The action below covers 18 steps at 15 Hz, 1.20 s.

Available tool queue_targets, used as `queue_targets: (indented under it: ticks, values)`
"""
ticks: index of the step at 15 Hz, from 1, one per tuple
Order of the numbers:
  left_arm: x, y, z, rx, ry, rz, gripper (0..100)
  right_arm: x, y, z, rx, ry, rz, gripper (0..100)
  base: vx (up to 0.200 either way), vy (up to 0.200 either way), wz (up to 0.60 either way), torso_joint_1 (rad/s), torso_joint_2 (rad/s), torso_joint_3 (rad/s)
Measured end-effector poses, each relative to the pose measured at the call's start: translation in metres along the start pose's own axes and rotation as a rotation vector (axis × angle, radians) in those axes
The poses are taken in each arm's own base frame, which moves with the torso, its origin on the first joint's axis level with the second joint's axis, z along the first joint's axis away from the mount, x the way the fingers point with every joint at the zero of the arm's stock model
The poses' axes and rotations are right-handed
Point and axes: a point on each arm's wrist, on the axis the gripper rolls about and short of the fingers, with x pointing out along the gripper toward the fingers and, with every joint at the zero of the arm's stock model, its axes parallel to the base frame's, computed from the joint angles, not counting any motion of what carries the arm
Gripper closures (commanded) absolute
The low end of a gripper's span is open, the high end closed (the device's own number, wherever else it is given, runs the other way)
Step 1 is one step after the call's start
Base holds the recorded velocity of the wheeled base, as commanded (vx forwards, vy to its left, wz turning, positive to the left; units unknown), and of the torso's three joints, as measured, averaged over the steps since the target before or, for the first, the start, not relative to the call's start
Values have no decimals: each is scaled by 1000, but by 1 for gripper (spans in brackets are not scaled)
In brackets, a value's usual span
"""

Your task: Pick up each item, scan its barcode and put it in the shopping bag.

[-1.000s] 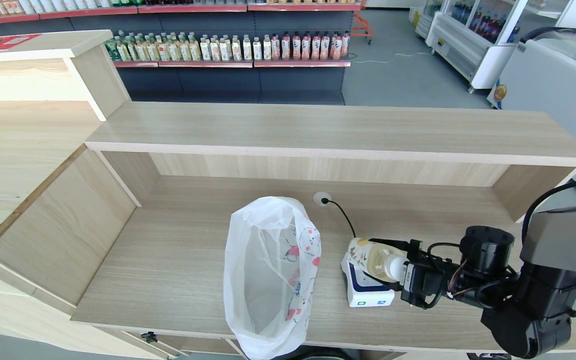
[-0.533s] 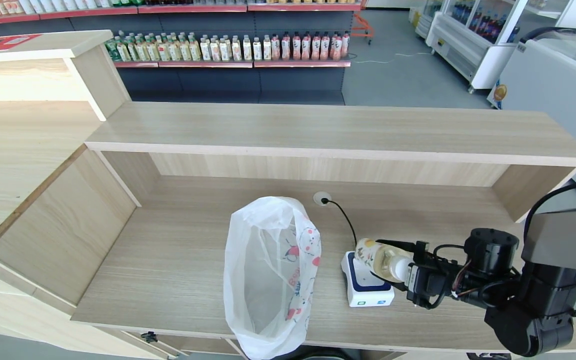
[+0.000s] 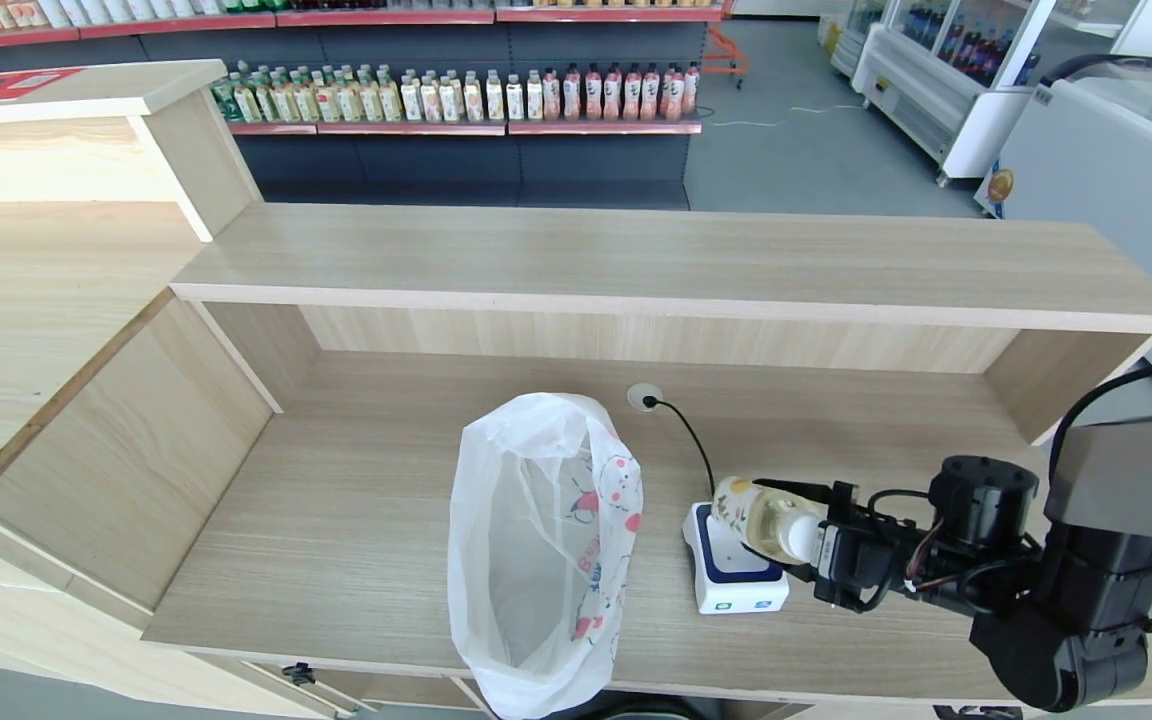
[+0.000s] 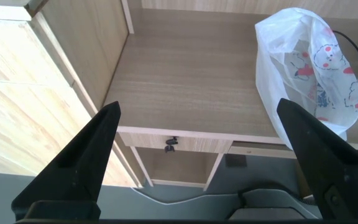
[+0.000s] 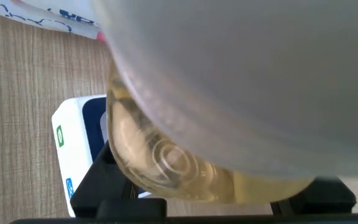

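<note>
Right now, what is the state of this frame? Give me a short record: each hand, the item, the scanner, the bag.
right hand: shut on bottle, above the scanner
left hand: open, holding nothing
bottle: held sideways, cap toward the wrist, yellowish liquid inside
scanner: white with a blue top, on the counter, to the right of the shopping bag
shopping bag: standing open on the counter
task stage: bottle at the scanner, not yet bagged

wooden counter, shopping bag, scanner
</note>
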Motion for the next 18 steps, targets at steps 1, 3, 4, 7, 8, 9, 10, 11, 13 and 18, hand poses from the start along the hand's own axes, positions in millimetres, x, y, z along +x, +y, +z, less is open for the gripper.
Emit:
queue_targets:
  ticks: [1, 3, 4, 7, 8, 9, 10, 11, 13, 18]
  values:
    - [0, 0, 0, 0, 0, 0, 0, -2, -5, 5, 53, -5, -13, 100, 0, 0, 0, 0, 0, 0]
    - [0, 0, 0, 0, 0, 0, 0, -9, -23, 22, 210, -21, -74, 100, 0, 0, 0, 0, 0, 0]
    - [0, 0, 0, 0, 0, 0, 0, -15, -35, 32, 291, -21, -127, 100, 0, 0, 0, 0, 0, 0]
    - [0, 0, 0, 0, 0, 0, 0, -34, -61, 60, 566, 25, -290, 100, 0, 0, 0, 0, 0, 0]
    - [0, 0, 0, 0, 0, 0, 0, -39, -66, 65, 676, 48, -352, 100, 0, 0, 0, 0, 0, 0]
    - [0, 0, 0, 0, 0, 0, 0, -43, -69, 71, 784, 64, -425, 100, 0, 0, 0, 0, 0, 0]
    - [0, 0, 0, 0, 0, 0, 0, -44, -70, 77, 884, 71, -493, 100, 0, 0, 0, 0, 0, 0]
    - [0, 0, 0, 0, 0, 0, 0, -43, -69, 82, 949, 80, -527, 100, 0, 0, 0, 0, 0, 0]
    - [0, 0, 0, 0, 0, 0, 0, -40, -64, 90, 1004, 89, -502, 100, 0, 0, 0, 0, 0, 0]
    - [0, 0, 0, 1, 0, 0, 0, -24, -50, 110, 1043, 66, -447, 100, 0, 0, 0, 0, 0, 0]
